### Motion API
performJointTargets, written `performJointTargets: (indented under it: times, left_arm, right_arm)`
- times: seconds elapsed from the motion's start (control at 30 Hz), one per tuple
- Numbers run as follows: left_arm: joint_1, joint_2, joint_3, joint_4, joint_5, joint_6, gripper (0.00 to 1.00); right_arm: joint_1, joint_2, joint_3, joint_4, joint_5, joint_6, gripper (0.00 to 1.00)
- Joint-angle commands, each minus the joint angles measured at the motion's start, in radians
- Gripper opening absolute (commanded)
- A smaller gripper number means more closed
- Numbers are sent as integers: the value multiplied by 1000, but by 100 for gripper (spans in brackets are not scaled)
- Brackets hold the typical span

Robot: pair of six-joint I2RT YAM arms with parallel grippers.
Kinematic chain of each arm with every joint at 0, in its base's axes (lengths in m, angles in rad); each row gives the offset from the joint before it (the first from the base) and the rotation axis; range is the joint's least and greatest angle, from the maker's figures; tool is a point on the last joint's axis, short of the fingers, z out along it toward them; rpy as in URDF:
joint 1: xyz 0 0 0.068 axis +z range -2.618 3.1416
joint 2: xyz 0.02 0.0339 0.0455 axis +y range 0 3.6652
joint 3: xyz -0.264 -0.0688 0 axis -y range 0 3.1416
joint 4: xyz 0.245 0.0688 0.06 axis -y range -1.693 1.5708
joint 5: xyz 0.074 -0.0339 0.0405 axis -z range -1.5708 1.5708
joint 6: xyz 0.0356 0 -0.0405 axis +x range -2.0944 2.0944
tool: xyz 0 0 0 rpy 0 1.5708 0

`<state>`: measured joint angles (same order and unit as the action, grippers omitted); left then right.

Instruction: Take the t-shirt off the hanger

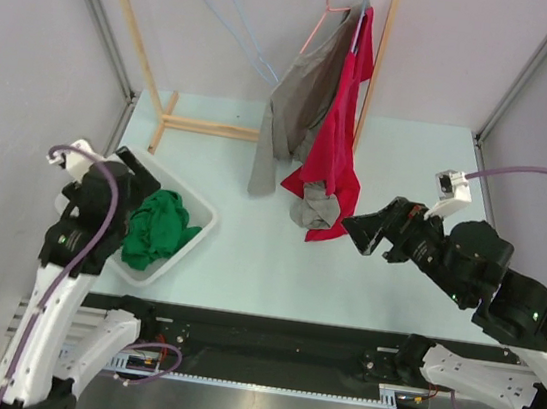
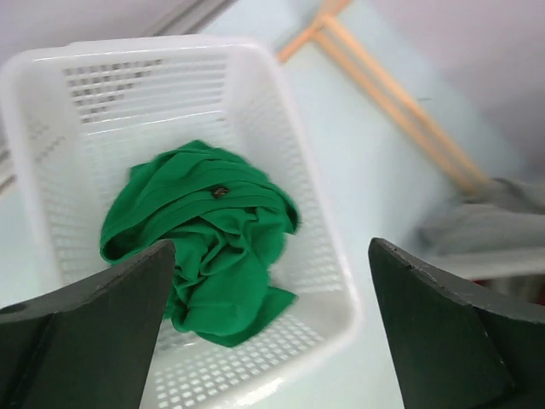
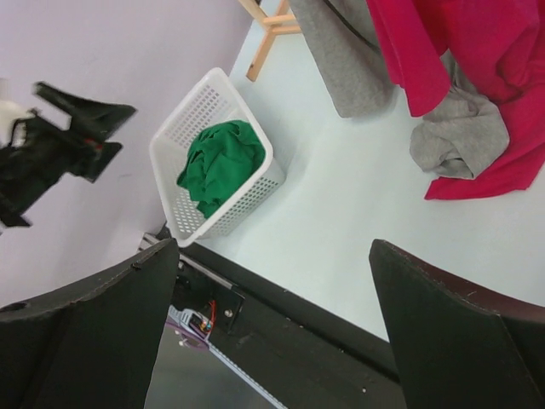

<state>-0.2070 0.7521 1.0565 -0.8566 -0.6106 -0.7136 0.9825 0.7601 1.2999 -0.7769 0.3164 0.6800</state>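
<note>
Crumpled green t-shirt (image 2: 204, 243) lies in slotted white plastic basket (image 2: 145, 53).

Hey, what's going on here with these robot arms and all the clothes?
A green t-shirt lies crumpled in the white basket, and the left claw hangs open above it, holding nothing. The right claw is open too, close to the red garment and grey garment that hang from the wooden rack with their lower ends on the table. It grips neither. A blue hanger on the rack is bare.

The green t-shirt (image 2: 204, 247) is matt cloth, the basket (image 2: 289, 153) glossy perforated plastic, the rack (image 1: 135, 35) bare wood
</note>
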Motion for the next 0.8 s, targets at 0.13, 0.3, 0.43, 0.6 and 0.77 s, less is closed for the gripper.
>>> performJointTargets:
  times: [0.13, 0.3, 0.43, 0.6, 0.77]
  left_arm:
    - [8, -201, -82, 207, 686, 94, 99]
    - [6, -237, -185, 292, 1003, 42, 96]
    - [6, -264, -237, 344, 1147, 29, 94]
    - [-6, -336, -364, 477, 1262, -67, 87]
    - [-71, -405, -434, 481, 1279, -83, 82]
  right_arm:
    - [-31, 221, 199, -44, 43, -77, 100]
    - [-97, 372, 366, -67, 21, -151, 100]
    - [-191, 485, 482, -67, 7, -191, 99]
    - [-347, 625, 610, -13, -98, -223, 98]
    - [-465, 734, 713, 86, -284, -209, 87]
